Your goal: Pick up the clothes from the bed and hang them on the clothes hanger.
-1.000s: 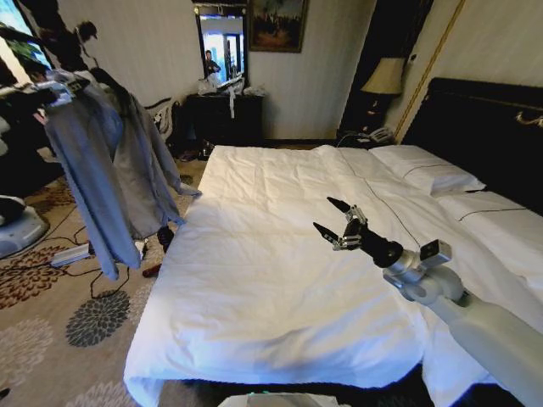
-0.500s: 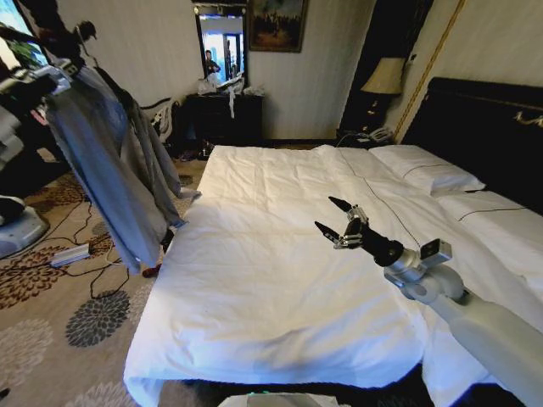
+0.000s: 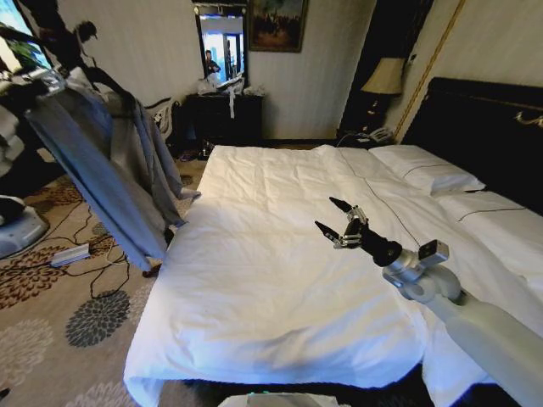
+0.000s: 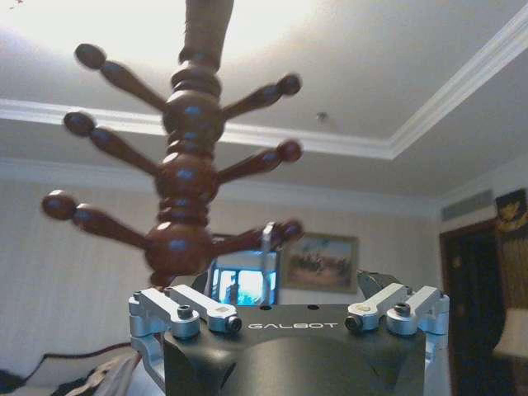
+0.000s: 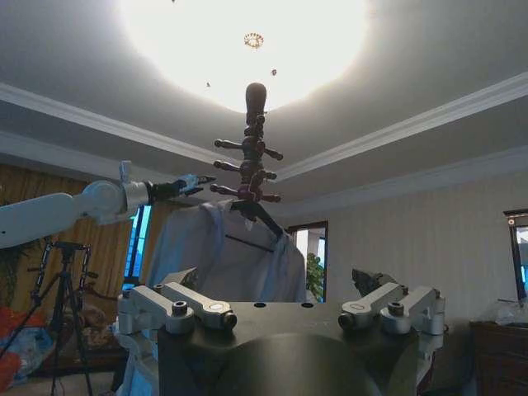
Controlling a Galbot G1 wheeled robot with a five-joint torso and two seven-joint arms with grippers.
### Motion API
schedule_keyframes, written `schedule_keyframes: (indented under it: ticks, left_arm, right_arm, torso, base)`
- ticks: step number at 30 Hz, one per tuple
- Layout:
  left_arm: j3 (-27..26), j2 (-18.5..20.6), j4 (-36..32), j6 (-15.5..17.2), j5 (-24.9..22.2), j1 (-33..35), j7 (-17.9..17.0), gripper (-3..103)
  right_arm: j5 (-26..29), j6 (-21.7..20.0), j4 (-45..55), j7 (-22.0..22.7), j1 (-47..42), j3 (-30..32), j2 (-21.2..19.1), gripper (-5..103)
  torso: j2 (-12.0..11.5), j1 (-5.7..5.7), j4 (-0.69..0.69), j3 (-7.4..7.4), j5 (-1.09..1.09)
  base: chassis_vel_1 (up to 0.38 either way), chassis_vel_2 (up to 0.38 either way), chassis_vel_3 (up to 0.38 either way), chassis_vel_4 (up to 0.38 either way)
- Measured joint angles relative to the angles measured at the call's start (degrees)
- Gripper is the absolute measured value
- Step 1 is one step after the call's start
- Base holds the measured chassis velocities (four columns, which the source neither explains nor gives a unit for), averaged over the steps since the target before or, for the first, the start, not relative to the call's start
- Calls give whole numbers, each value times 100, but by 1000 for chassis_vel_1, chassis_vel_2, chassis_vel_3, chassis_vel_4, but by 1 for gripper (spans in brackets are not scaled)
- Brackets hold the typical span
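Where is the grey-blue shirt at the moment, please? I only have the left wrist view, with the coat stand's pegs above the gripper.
Observer: The head view shows the shirt draped at the coat stand, beside the bed, not on it.
Operator: Thank you. Where is the right arm?
Observer: The right gripper hovers open above the middle of the bed, holding nothing.
Operator: And how near is my left gripper to the stand?
Observer: In the right wrist view, the left gripper is beside the stand's lower pegs, just above the shirt's collar.
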Motion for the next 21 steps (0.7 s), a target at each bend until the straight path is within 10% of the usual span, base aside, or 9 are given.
schedule_keyframes:
  ticks: [12,18,21]
  left_arm:
    - [-17,180,-562,-139,-361,63,341,100]
    - [-24,541,-1414,235,-489,237,-361,100]
    - [28,1052,-2373,553,-344,642,-1356,100]
  right_arm:
    - [20,14,31,26,-59,70,121,100]
    - [70,29,178,774,-112,246,313,100]
    - [-344,-98,394,2214,-186,484,556,100]
  torso:
    - [0,0,0,0,0]
    - [0,0,-1,0,0]
    - [1,-1,5,-1,5]
  base:
    - [0,0,0,0]
    - [0,0,0,0]
    - [0,0,0,0]
